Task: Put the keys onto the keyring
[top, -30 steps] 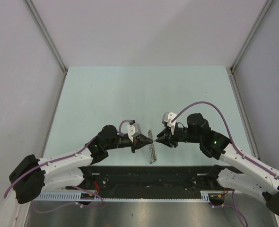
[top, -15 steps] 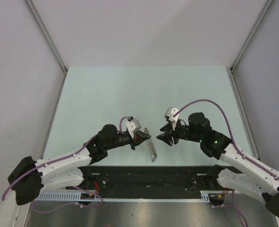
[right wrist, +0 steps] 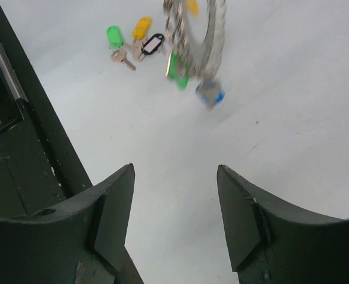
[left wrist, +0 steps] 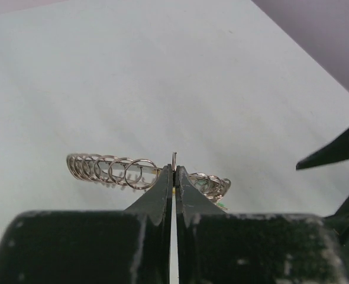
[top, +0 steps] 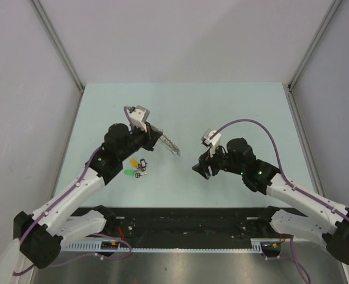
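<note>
Two fingers of my left claw [left wrist: 174, 177] were pressed flat together on a single wire loop of the keyring [left wrist: 112, 168], a long coil of metal rings held up off the table [top: 233, 112]. The coil ran out to either side of my tips. Its right end was half hidden behind one finger, and a speck of green there was too small to name.

My right claw [right wrist: 173, 177] stood spread, with only bare table between its fingers, near the coil but not touching it. Through its camera the coil hung blurred and cut off by the top edge. A green key [right wrist: 175, 68] and a blue key [right wrist: 212, 96] dangled from it, and a yellow shape above them was cropped.

Beyond, loose on the table near my left arm, lay a yellow-headed key [right wrist: 141, 26], a green-headed key [right wrist: 114, 35] and a black-rimmed tag [right wrist: 153, 43]. They lay close together, and I could not tell whether they were joined.
</note>
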Robot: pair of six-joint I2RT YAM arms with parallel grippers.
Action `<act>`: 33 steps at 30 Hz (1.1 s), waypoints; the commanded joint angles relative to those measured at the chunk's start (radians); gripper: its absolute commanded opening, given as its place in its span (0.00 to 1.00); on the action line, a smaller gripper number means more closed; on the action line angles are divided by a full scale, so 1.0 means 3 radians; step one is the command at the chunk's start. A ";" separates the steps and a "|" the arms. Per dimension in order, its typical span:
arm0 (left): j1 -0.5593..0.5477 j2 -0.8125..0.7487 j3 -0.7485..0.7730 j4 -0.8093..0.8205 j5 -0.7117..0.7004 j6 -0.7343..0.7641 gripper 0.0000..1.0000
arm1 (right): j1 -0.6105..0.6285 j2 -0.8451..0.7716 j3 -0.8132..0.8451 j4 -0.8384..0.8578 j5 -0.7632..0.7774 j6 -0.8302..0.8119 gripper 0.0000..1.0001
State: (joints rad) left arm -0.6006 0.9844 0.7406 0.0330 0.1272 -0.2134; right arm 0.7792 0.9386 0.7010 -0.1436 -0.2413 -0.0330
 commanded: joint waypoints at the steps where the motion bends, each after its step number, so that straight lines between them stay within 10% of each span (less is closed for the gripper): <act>1: 0.0365 -0.0208 0.0466 -0.0676 -0.0020 -0.0015 0.00 | 0.0184 0.0382 0.0097 0.0432 -0.0070 0.0054 0.62; 17: 0.1097 -0.1189 0.0089 -0.1036 -0.0679 0.0701 0.00 | 0.0466 0.2428 0.0516 0.2574 -0.0239 0.0284 0.52; 33: 0.1153 -0.1476 -0.0030 -0.1020 -0.1385 0.0701 0.00 | 0.0588 0.3856 0.1447 0.2959 -0.0372 0.0182 0.44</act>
State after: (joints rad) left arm -0.2665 0.5606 0.7292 -0.3176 -0.2493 -0.0174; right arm 0.9382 2.0464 1.0576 0.6861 -0.3489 0.0505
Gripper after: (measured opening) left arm 0.009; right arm 0.444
